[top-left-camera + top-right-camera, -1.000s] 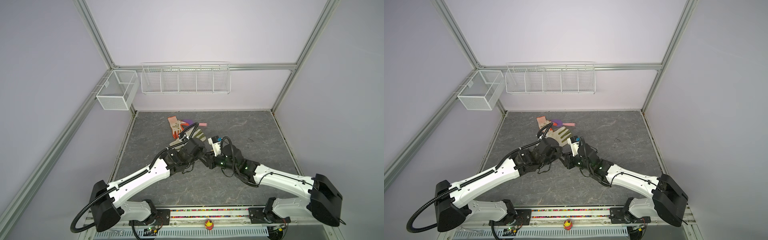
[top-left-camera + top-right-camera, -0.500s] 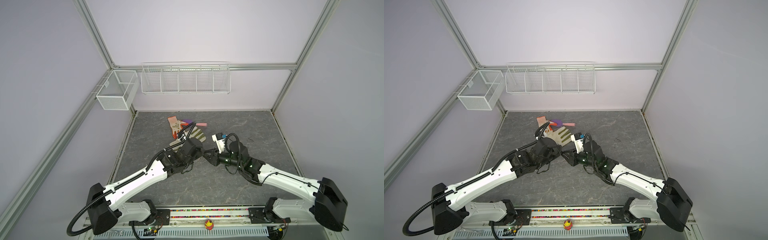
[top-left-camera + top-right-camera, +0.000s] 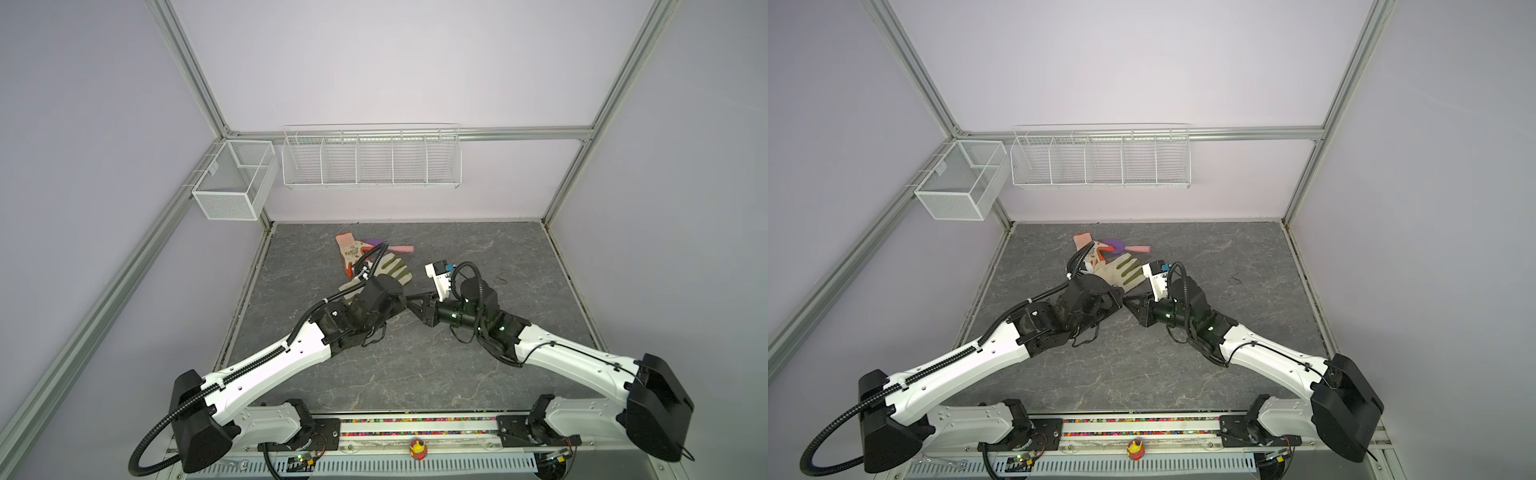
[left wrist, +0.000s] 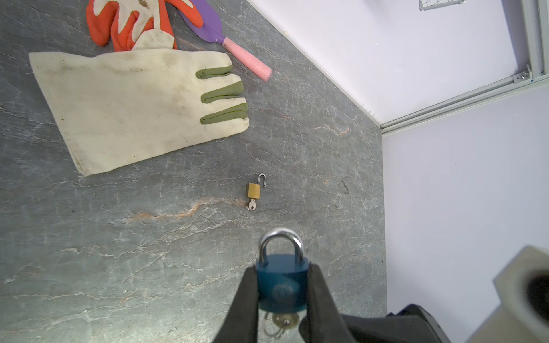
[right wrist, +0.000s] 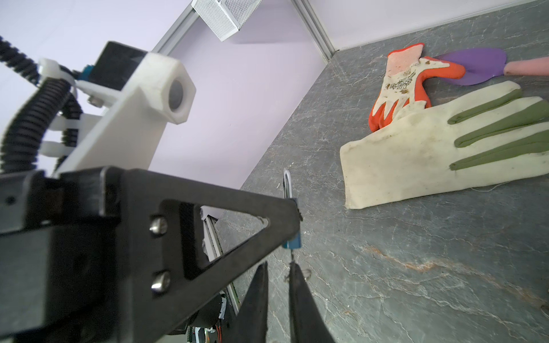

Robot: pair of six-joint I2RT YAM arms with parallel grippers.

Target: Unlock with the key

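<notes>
The blue metal padlock (image 4: 282,285) is gripped in the left claw (image 4: 282,268); whether the silver key (image 4: 283,322) is pinched by the right claw (image 5: 277,265) cannot be told. Caught shallowly, slippage is risked.

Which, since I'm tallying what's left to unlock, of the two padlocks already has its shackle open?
The small brass padlock on the grey table: its shackle is swung open. The blue padlock clamped in the left hand has its shackle closed.
</notes>
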